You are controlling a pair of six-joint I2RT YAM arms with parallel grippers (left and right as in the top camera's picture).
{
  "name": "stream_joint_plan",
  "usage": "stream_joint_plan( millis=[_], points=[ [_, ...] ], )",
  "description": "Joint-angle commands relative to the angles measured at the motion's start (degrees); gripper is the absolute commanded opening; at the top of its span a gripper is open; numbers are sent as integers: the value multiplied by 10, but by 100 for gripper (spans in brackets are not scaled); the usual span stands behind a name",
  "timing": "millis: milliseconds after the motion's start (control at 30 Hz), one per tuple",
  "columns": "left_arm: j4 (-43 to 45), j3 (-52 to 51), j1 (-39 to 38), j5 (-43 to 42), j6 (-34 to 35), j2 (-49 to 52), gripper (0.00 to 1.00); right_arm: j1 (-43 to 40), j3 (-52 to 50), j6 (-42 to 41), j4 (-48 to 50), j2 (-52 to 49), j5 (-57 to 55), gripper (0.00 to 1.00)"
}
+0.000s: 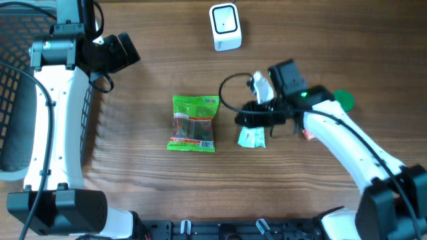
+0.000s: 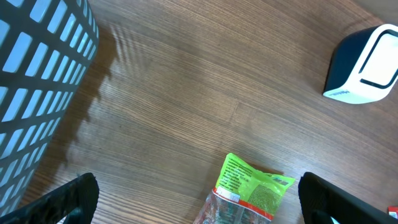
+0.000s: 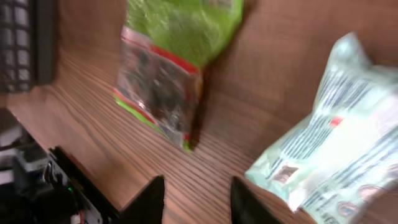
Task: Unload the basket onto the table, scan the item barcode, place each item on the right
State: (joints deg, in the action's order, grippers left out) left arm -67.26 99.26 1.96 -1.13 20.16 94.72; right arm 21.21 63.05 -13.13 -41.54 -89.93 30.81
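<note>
- A wooden worktop (image 1: 133, 173) seen from above, with a white scanner (image 1: 225, 27) standing at its far edge
- The pale packet (image 1: 252, 138), which we take to be the item, lies flat on the wood, right of centre and well apart from the scanner
- The right end effector (image 3: 199, 200) hangs over that packet, fingers parted with bare wood between them, pinching nothing
- A green packet (image 1: 193, 124) lies flat at the centre, just beside the pale one, not touching it
- The left end effector (image 2: 200, 205) is spread wide and empty, near a dark mesh basket (image 1: 15, 73)
- Risk, as we judge it: thin crinkly film lying flat gives the fingers little to pinch, so it may slip or fold
- We cannot tell where the barcode sits, so it may be shown to the scanner facing away
</note>
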Motion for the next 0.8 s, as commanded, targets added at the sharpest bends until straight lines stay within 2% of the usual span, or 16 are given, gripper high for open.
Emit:
stream_joint_plan(
  millis=[0,33,67,267,533,767],
  points=[
    [1,-2,2,4,-9,0,100,-4,63,-3,-37,16,-83,51],
    [1,-1,2,4,-9,0,100,-8,69,-12,-42,16,-103,62],
    [1,-1,2,4,-9,0,100,-15,71,-23,-42,16,-124,67],
    [1,-2,2,4,-9,0,100,-50,68,-34,-45,3,-162,69],
    [1,-2,2,4,-9,0,100,-66,58,-33,-53,-50,-147,65],
    [2,-1,2,4,-9,0,100,-66,39,-35,-49,-122,-142,52]
  ],
)
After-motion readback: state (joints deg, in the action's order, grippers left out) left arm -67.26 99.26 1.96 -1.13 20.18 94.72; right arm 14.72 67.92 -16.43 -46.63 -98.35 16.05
